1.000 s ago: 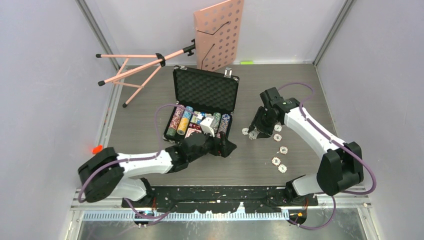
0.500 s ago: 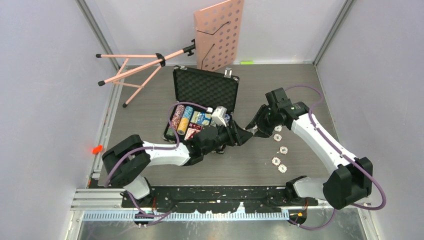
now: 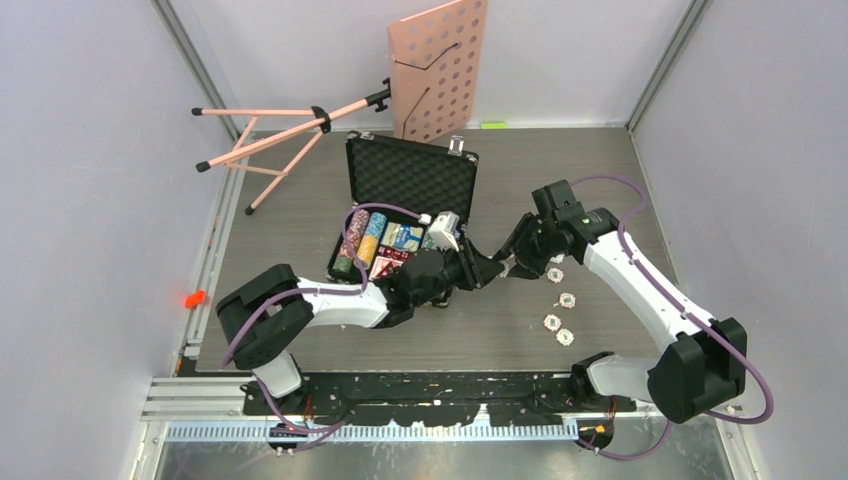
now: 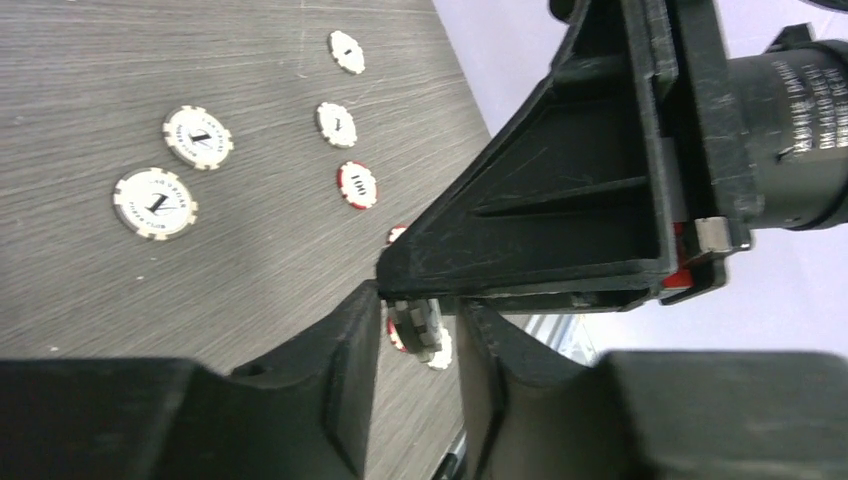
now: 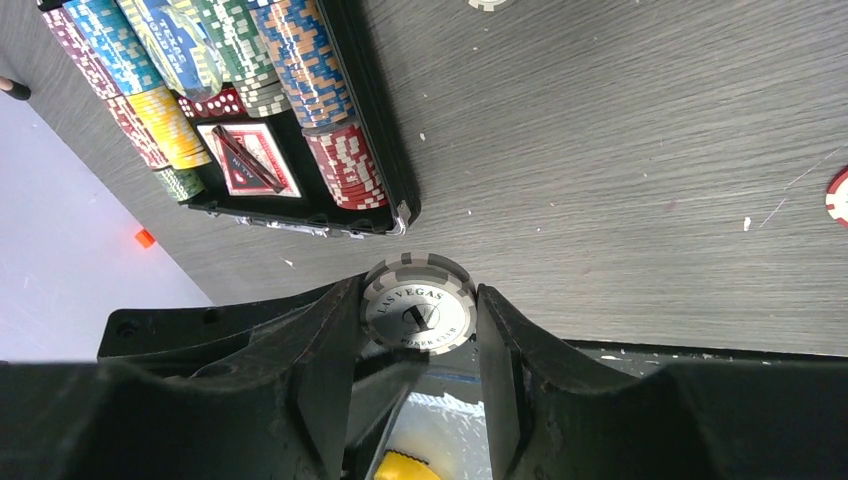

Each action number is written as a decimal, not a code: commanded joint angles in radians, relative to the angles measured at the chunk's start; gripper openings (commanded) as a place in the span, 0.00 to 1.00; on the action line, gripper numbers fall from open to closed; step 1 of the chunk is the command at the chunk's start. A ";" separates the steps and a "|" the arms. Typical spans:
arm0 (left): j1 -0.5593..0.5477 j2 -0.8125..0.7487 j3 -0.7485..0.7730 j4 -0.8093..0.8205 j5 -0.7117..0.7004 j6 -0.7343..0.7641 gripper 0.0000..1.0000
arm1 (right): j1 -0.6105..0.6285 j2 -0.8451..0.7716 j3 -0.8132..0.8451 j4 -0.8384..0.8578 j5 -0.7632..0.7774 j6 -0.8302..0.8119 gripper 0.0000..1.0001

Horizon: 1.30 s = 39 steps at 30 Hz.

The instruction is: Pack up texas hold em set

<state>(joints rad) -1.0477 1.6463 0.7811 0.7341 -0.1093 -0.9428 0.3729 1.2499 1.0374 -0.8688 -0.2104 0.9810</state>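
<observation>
Here, case [image 3: 410,180] holds chip rows [image 5: 232,45]; right tool [image 5: 418,292] clamps chips [image 5: 418,320]; left tool [image 4: 420,302] brackets them, grip unclear.

The black rectangular hard case with silver edges [image 3: 410,180] has dark egg-crate foam lining, and its stripe-edged round poker chips [image 5: 300,40] are maroon, blue, green, orange, yellow and red. One grey-and-white round poker chip [image 5: 417,305] bears dark lettering. The loose white notch-rimmed chips [image 4: 155,203] contrast with the grey wood-grain tabletop [image 3: 600,150] and the pink perforated metal music stand [image 3: 440,70].
</observation>
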 commanded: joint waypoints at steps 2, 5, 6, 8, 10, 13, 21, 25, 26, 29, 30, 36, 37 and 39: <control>0.000 0.015 0.037 0.027 -0.018 -0.005 0.20 | 0.006 -0.031 -0.006 0.037 -0.035 0.016 0.33; 0.000 0.014 0.034 0.026 -0.016 0.019 0.00 | 0.006 -0.032 -0.004 0.037 -0.034 0.010 0.35; 0.001 0.009 0.033 0.023 -0.009 0.039 0.00 | 0.006 -0.033 -0.001 0.036 -0.028 0.002 0.42; 0.008 -0.010 0.026 0.009 0.024 0.089 0.00 | 0.002 -0.032 0.017 0.013 0.000 -0.023 0.60; 0.025 -0.043 0.002 -0.007 0.075 0.148 0.00 | -0.017 -0.034 0.038 -0.013 0.010 -0.062 0.71; 0.060 -0.114 -0.047 -0.071 0.134 0.211 0.00 | -0.065 -0.053 0.043 -0.033 0.014 -0.122 0.78; 0.090 -0.424 -0.057 -0.611 0.120 0.677 0.00 | -0.162 -0.143 0.013 -0.033 0.056 -0.227 0.79; 0.123 -0.599 -0.125 -0.696 0.117 0.982 0.00 | -0.164 -0.154 -0.005 -0.031 0.080 -0.269 0.79; 0.151 -0.623 -0.152 -0.692 0.187 1.090 0.00 | -0.164 -0.154 -0.008 -0.029 0.081 -0.275 0.79; 0.223 -0.646 -0.191 -0.702 0.282 1.267 0.00 | -0.164 -0.161 -0.015 -0.029 0.084 -0.295 0.79; 0.248 -0.635 -0.181 -0.722 0.301 1.291 0.00 | -0.164 -0.166 -0.016 -0.023 0.085 -0.297 0.78; 0.319 -0.483 -0.059 -0.885 0.408 1.445 0.00 | -0.165 -0.209 -0.025 -0.001 0.082 -0.299 0.78; 0.322 -0.454 -0.039 -0.901 0.401 1.462 0.00 | -0.164 -0.210 -0.026 -0.002 0.080 -0.299 0.78; 0.333 -0.398 -0.002 -0.917 0.383 1.486 0.00 | -0.164 -0.209 -0.030 -0.002 0.075 -0.302 0.78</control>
<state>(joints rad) -0.7303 1.1816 0.6754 -0.1143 0.2310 0.3985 0.2127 1.0634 1.0092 -0.8955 -0.1398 0.7059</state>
